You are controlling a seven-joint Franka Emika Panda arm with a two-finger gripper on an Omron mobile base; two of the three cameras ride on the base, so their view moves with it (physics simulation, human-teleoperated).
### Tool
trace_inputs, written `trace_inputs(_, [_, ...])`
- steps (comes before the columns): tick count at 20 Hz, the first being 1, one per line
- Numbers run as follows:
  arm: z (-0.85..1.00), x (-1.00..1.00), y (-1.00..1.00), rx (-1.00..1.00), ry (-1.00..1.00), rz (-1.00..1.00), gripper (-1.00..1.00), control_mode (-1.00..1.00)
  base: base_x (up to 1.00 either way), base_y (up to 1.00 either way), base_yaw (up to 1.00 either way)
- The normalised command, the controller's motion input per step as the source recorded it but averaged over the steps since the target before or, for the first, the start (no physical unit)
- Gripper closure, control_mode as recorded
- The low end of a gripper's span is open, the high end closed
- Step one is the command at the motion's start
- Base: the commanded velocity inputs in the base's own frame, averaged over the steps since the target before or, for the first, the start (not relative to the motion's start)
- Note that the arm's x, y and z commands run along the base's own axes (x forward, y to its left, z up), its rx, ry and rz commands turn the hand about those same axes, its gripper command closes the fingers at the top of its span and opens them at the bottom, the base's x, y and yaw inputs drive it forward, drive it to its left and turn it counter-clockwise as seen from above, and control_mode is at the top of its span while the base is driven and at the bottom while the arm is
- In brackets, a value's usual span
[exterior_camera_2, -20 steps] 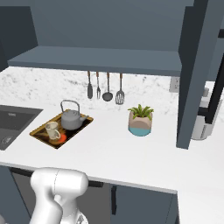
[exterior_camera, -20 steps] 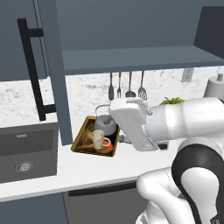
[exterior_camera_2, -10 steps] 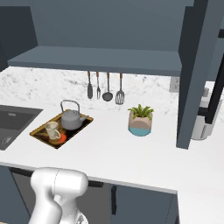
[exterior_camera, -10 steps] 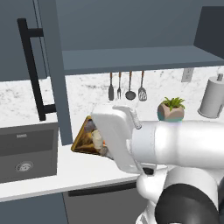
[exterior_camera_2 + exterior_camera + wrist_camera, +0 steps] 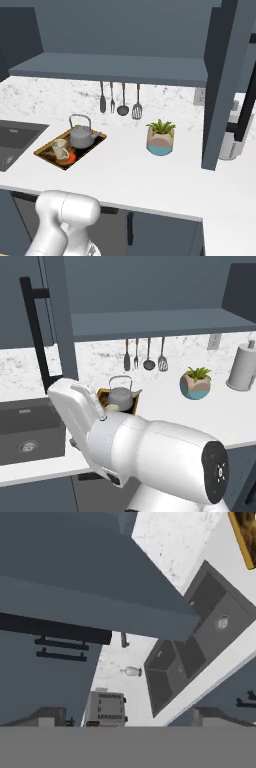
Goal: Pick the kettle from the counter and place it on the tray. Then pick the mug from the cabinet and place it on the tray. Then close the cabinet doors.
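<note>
A: Going from the left, what stands on the counter (image 5: 150, 175)?

B: First the dark sink (image 5: 15, 142), set into its left end. Just beside it is the tray (image 5: 47, 150), close to the back wall. The mug (image 5: 60, 148) stands in the tray's front part, and the kettle (image 5: 81, 136) in its back part, upright, touching the mug or almost.

A: And more to the right?

B: A plant pot (image 5: 160, 142) in the middle, near the back wall, to the right of the four hanging utensils (image 5: 120, 100). A paper-towel roll (image 5: 243, 367) is at the right end.

A: The cabinet doors?

B: The left door (image 5: 42, 331) stands open, its black bar handle facing us. The right door (image 5: 225, 85) is open too.

A: The gripper's jaws?

B: The fingers themselves I cannot see; by the hand view they are wide apart and hold nothing. That view looks across the sink and a toaster (image 5: 106, 708).
</note>
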Motion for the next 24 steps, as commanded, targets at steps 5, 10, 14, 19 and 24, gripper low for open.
trace_inputs(5, [0.23,0.18,0.68,0.02,0.07,-0.13,-1.0,-1.0,0.0,0.0,0.0])
trace_inputs(10, [0.13,0.32,0.68,0.0,0.01,-0.25,-1.0,-1.0,0.0,0.0,0.0])
trace_inputs(14, [-0.07,0.48,0.25,0.0,0.01,-0.32,-1.0,-1.0,0.0,0.0,0.0])
trace_inputs(19, [-0.01,0.38,-0.02,0.0,0.0,-0.34,-1.0,-1.0,0.0,0.0,0.0])
trace_inputs(24, [-0.07,0.17,-0.13,0.0,0.03,-0.27,-1.0,-1.0,0.0,0.0,0.0])
